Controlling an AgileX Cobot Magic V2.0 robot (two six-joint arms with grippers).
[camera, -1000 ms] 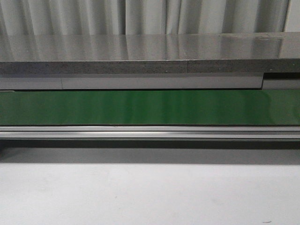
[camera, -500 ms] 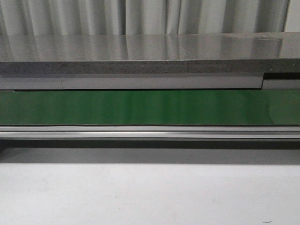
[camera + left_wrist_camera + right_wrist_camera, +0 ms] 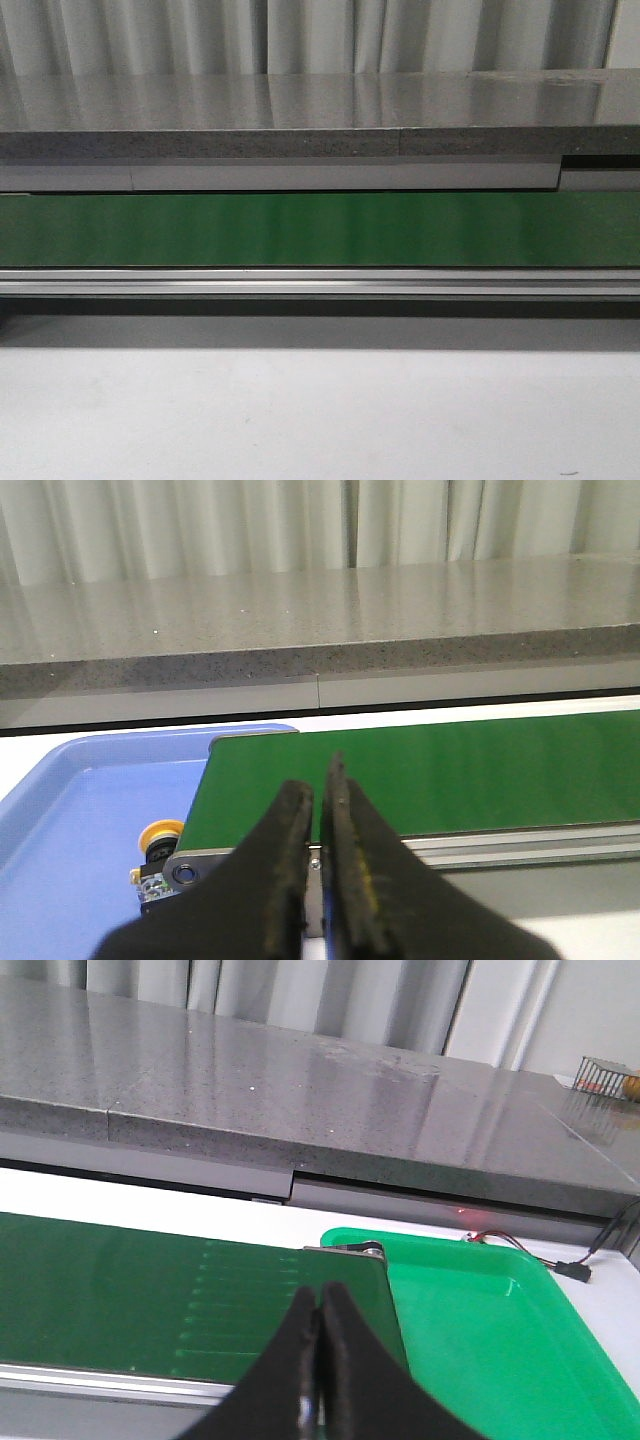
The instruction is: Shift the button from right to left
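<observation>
The button [image 3: 160, 842], with a yellow-orange cap on a black body, lies in the blue tray [image 3: 70, 810] right beside the end of the green conveyor belt [image 3: 450, 770]. My left gripper [image 3: 318, 780] is shut and empty, hovering over the belt's end, to the right of the button. My right gripper [image 3: 319, 1295] is shut and empty above the other end of the belt [image 3: 150, 1280], next to a green tray [image 3: 480, 1330] with nothing showing in it. Neither gripper shows in the front view.
The front view shows the green belt [image 3: 320, 228] with its metal rail [image 3: 320, 283] in front and white tabletop [image 3: 320, 420] nearer. A grey stone counter [image 3: 300, 110] runs behind the belt. A cable [image 3: 585, 1260] lies past the green tray.
</observation>
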